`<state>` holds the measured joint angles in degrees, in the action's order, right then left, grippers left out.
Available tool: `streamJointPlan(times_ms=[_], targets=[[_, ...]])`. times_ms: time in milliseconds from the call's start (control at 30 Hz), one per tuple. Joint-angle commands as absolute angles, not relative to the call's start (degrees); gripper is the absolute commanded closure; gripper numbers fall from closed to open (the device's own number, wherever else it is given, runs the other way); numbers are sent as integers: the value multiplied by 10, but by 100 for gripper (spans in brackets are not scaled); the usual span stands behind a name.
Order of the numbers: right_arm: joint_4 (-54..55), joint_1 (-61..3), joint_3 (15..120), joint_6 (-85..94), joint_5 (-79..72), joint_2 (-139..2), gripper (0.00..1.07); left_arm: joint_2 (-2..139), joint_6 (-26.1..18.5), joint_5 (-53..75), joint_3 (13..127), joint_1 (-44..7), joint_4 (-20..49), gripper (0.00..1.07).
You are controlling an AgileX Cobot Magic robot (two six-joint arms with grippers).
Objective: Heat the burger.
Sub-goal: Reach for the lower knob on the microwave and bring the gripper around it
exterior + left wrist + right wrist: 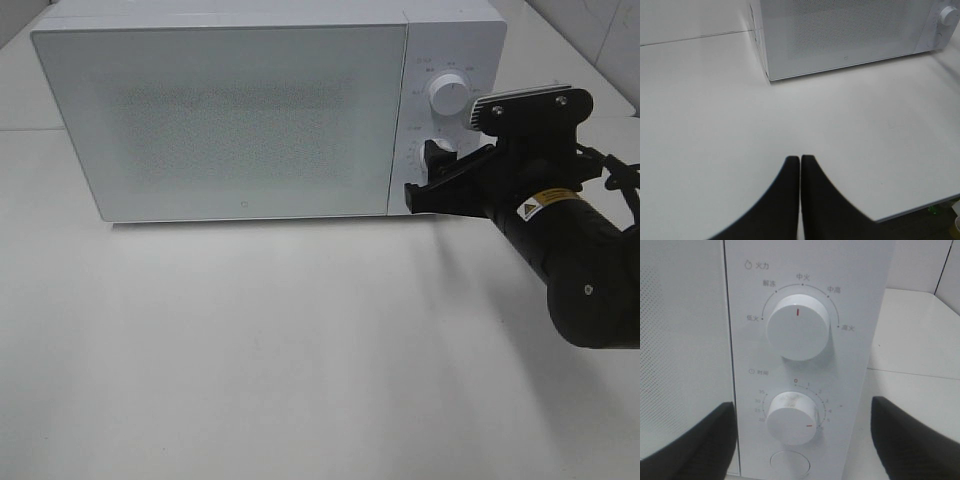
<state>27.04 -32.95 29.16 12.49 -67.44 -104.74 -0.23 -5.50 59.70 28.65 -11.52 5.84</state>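
The burger is out of view. The white microwave (230,110) stands at the back of the table with its door shut; it also shows in the left wrist view (840,30). My right gripper (432,172) is open at the control panel, its fingers (695,440) either side of the lower timer knob (792,417) without touching it. That knob's red mark points past 0, to about 5. The upper power knob (798,327) points straight up. My left gripper (800,161) is shut and empty, well above the bare table in front of the microwave's left corner.
A round button (789,462) sits below the timer knob. The white table (300,350) spreads in front of the microwave. The table's edge (920,207) shows in the left wrist view. A tiled wall (600,30) rises at the back right.
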Motion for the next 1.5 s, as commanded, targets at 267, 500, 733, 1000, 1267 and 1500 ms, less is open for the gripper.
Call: streamJointPlan(times_ms=[267, 500, 733, 1000, 1267, 1500], targets=[[266, -331, 346, 129, -678, -1090, 39, -13, -56, 592, 286, -115, 61, 106], [286, -331, 367, 127, -681, -1116, 39, -13, -56, 592, 286, -115, 61, 106], [282, -320, 374, 122, -678, -1124, 39, -13, -56, 592, 286, -115, 61, 106], [230, -285, 376, 95, -662, -1125, 39, -13, -56, 592, 286, -115, 61, 106], [225, -285, 391, 96, -654, -1144, 39, -13, -55, 592, 286, -115, 61, 106], [250, -285, 407, 95, -654, -1165, 39, -12, -54, 592, 286, -115, 61, 106]])
